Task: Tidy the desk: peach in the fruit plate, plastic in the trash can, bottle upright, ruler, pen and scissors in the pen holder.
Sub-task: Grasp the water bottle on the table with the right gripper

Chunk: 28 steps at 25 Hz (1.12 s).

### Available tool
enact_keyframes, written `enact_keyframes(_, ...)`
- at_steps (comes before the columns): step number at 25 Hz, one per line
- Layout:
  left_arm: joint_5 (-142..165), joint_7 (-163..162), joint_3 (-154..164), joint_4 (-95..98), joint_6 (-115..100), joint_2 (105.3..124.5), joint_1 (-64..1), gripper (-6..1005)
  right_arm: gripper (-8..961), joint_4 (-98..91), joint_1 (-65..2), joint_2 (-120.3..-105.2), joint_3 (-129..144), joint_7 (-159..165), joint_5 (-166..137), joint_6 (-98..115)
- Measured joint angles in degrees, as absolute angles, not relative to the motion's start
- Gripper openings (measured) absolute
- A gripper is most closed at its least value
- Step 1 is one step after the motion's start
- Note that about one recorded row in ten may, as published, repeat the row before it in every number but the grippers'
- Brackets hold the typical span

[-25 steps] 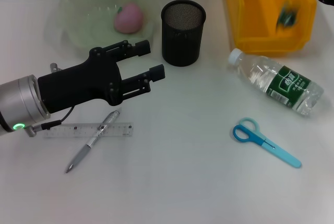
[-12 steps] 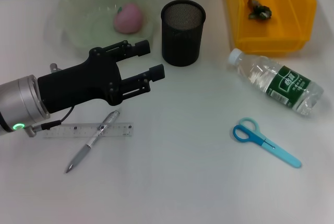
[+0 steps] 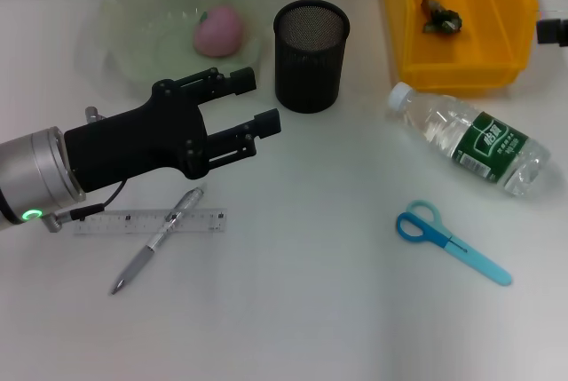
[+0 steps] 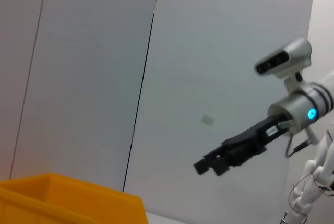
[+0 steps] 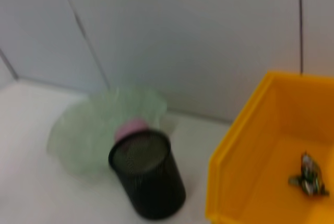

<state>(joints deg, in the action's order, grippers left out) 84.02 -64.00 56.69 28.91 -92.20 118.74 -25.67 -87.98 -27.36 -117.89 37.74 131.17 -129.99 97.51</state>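
Left arm (image 3: 40,177) is showing a silver cylindrical wrist with a glowing green ring light, thin black cable trailing under it. Left gripper (image 3: 251,102) is matte black, two blocky fingers, angular body. In the left wrist view, right gripper (image 4: 211,164) is showing black, silver wrist behind, blue light, small camera on top.

Right end effector (image 3: 552,31) cut off at frame edge, crumpled plastic (image 3: 441,15) too small to identify

Bright, even overhead light, soft faint shadows; head view sharp, the right wrist view blurred throughout.
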Motion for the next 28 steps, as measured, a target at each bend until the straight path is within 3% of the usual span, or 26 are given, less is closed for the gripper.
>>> enact_keyframes(11, 84.02, -63.98, 57.08, 28.91, -92.78, 118.68, -25.02, 662, 779, -82.07, -39.38, -113.13, 40.24, 138.51, -146.99, 114.32)
enact_keyframes(28, 84.12, -64.16, 57.06, 28.92, -94.22, 118.74, -24.85, 662, 780, -80.18, -42.77, -113.61, 49.67, 143.57, -157.28, 106.66)
